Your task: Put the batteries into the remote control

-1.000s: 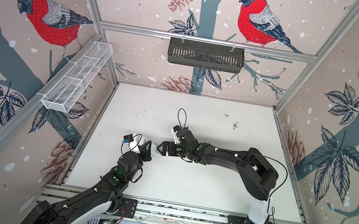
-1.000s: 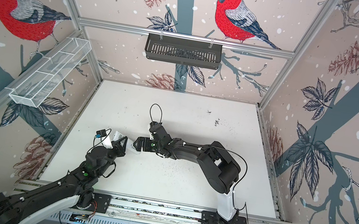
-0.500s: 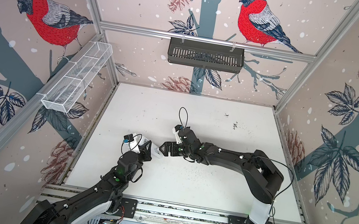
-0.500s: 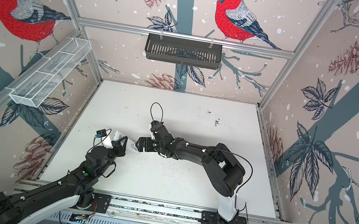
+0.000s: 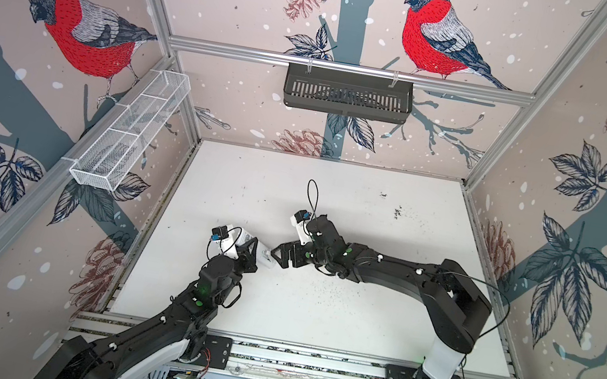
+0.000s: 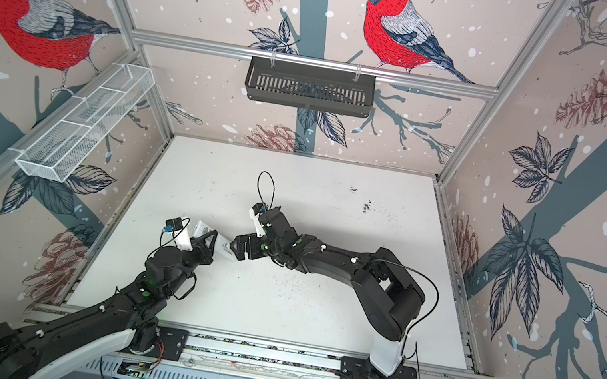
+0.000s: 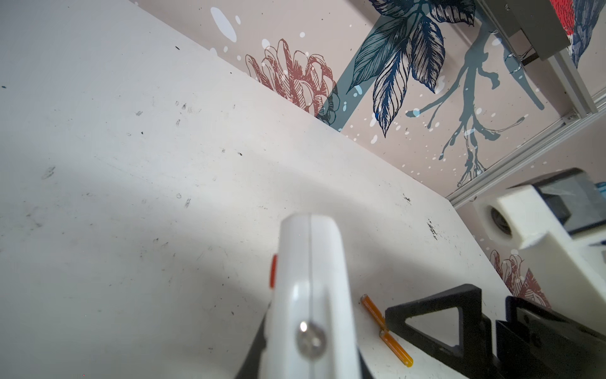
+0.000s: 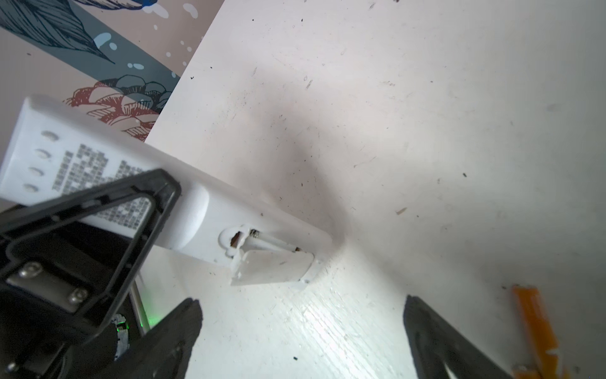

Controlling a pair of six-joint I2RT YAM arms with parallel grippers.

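In the middle of both top views is the white table (image 5: 333,322), scuffed and speckled, with my left arm (image 5: 183,308) and right arm (image 5: 397,272) meeting left of its middle. The left gripper (image 5: 251,249) is clenched across the remote control (image 5: 265,257), holding it tilted above the table. In the right wrist view, one triangular left finger (image 8: 98,210) lies over the printed label (image 8: 85,167) on the remote's plain back.

The right gripper (image 5: 279,254) sits just beside the remote's lower end, its jaws spread wide with nothing between them. In the right wrist view its fingers (image 8: 177,331) frame bare table.

The battery cover (image 8: 272,267) hangs ajar at the end of the remote nearest that gripper, and a spring contact (image 8: 254,233) shows in the open bay. I cannot tell whether that end touches the table. In the left wrist view I see the remote edge on, with a red button (image 7: 272,272) on its side.

Smallest of all, the two batteries (image 7: 373,308) lie end to end on the table, just beside a right finger and outside the remote.
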